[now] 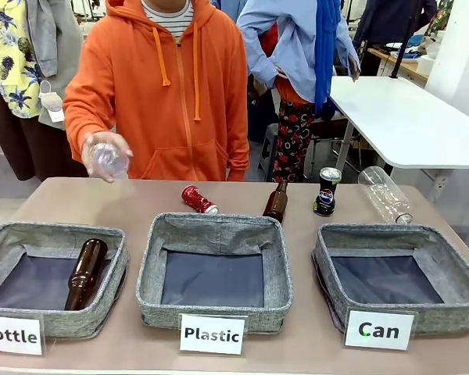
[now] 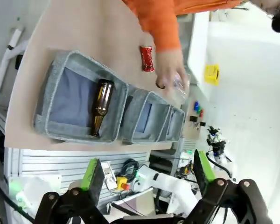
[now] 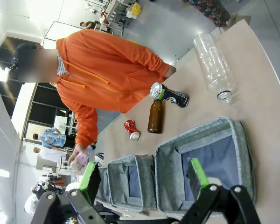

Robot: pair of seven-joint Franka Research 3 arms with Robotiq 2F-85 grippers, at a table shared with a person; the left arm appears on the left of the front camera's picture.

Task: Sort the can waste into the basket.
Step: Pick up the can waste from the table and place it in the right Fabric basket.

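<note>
A crushed red can (image 1: 198,200) lies on the table behind the middle bin; it is also seen from both wrists (image 2: 147,59) (image 3: 131,129). A dark can (image 1: 326,191) with a silver top stands behind the grey basket labelled "Can" (image 1: 399,319) at the right, and leans in the right wrist view (image 3: 170,95). That basket (image 3: 191,135) holds nothing. My left gripper (image 2: 147,172) is open, high above the table's left end. My right gripper (image 3: 143,176) is open too, above the Can basket's near side. Neither holds anything.
The "Bottle" bin (image 1: 0,242) holds a brown bottle (image 1: 86,273); the "Plastic" bin (image 1: 215,316) is in the middle. A brown bottle (image 1: 276,201) lies between the cans. A clear plastic bottle (image 1: 384,194) lies at the back right. The person's hand (image 1: 102,148) holds a crumpled clear bottle at the back left.
</note>
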